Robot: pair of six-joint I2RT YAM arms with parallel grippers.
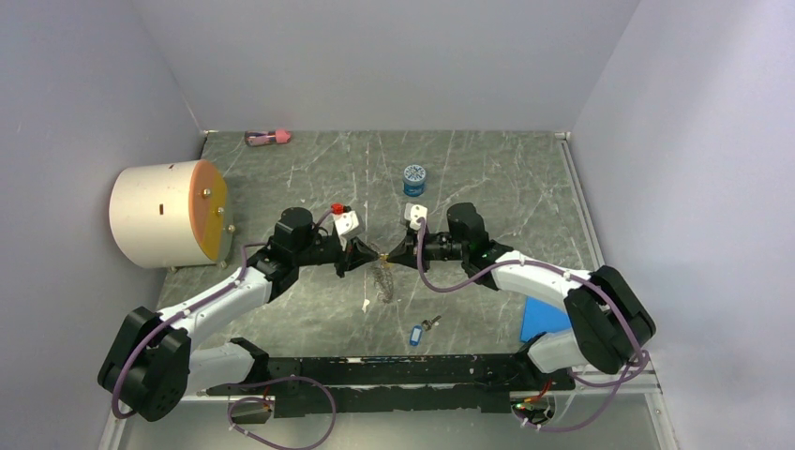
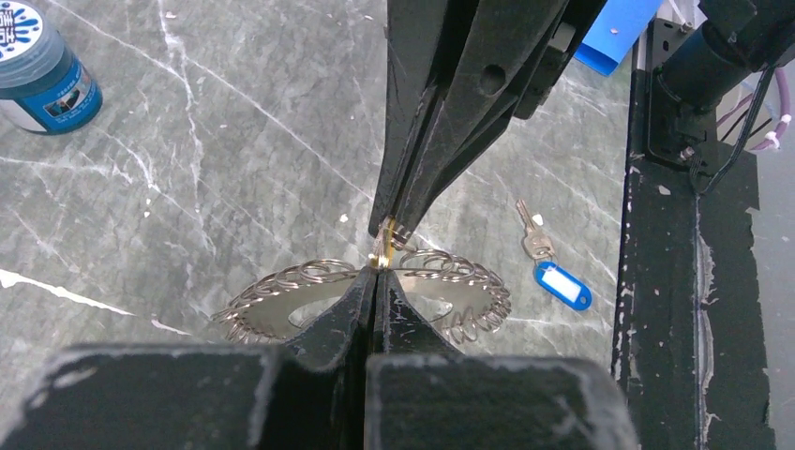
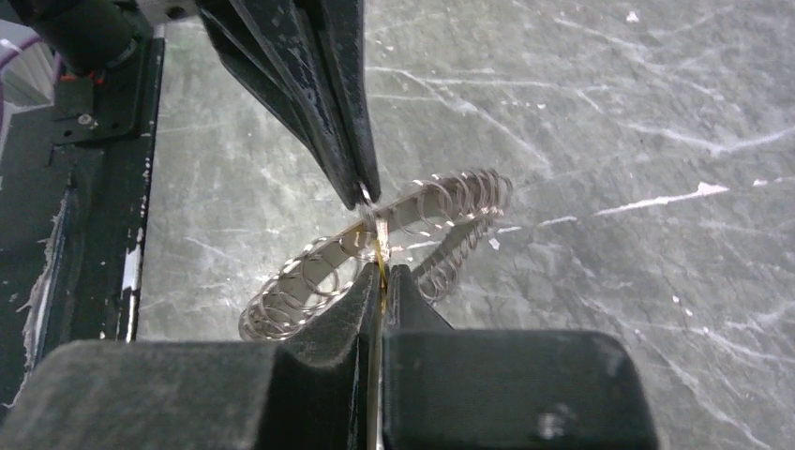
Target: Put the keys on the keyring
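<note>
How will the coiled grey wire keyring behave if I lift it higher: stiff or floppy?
Probably floppy: the coiled grey wire keyring droops from the left gripper in the top view. Likely light, being thin open wire loops.

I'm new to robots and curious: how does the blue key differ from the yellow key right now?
The blue key lies flat on the table, untouched; the yellow key is pinched in the right end effector, up against the keyring. The blue key shows a plastic tag; the yellow key shows only a thin edge. Both are small.
</note>
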